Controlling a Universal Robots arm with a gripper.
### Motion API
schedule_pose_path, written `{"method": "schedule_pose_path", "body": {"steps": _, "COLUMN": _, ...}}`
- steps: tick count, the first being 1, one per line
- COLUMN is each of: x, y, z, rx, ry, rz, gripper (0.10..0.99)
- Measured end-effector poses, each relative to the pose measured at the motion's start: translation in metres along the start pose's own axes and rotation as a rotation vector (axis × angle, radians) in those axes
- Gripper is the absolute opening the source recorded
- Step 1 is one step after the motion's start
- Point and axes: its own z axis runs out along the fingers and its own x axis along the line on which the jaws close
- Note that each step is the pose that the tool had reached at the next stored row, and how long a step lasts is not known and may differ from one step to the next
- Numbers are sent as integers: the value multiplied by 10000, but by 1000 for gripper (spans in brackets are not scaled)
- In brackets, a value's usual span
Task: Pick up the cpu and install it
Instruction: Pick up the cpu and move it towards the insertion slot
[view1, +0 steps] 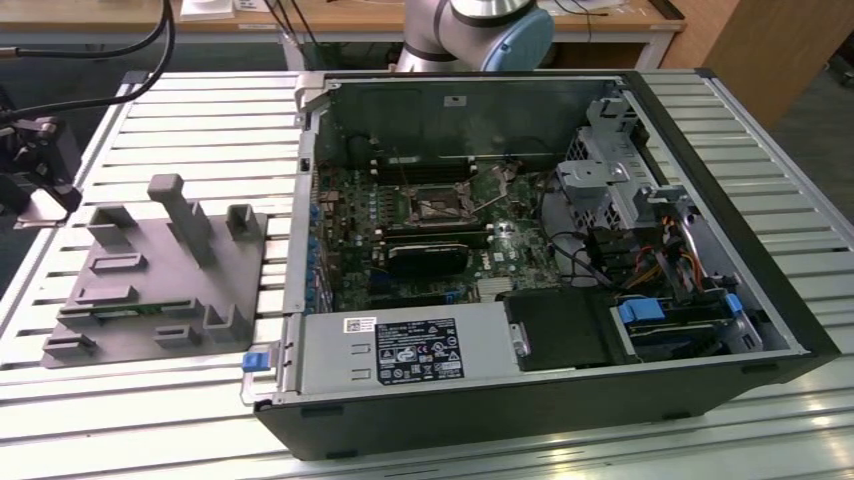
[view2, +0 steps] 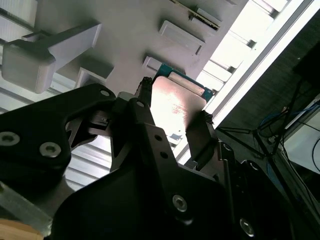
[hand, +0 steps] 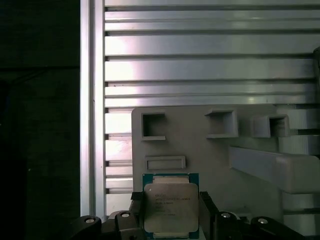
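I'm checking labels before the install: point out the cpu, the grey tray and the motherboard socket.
the cpu (hand: 171, 209): first wrist view, middle of its metal top.
the grey tray (hand: 200, 150): first wrist view, bare flat base.
the socket (view1: 438, 207): exterior view, middle of its square frame.

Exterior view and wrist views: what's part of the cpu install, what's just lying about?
Job: cpu, gripped in the claw; board socket; open computer case.
Lying about: grey tray; power supply; drive cables.

Robotics lab; slatted bench (view1: 174, 130), opened computer case (view1: 467, 430)
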Motion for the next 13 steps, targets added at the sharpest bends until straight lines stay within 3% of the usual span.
{"method": "schedule_pose_path", "body": {"steps": 7, "x": -2, "y": 8, "z": -117, "rx": 0, "ry": 0, "rz": 0, "gripper": 529}}
{"method": "schedule_pose_path", "body": {"steps": 13, "x": -4, "y": 14, "z": -173, "rx": 0, "ry": -1, "rz": -1, "gripper": 529}}
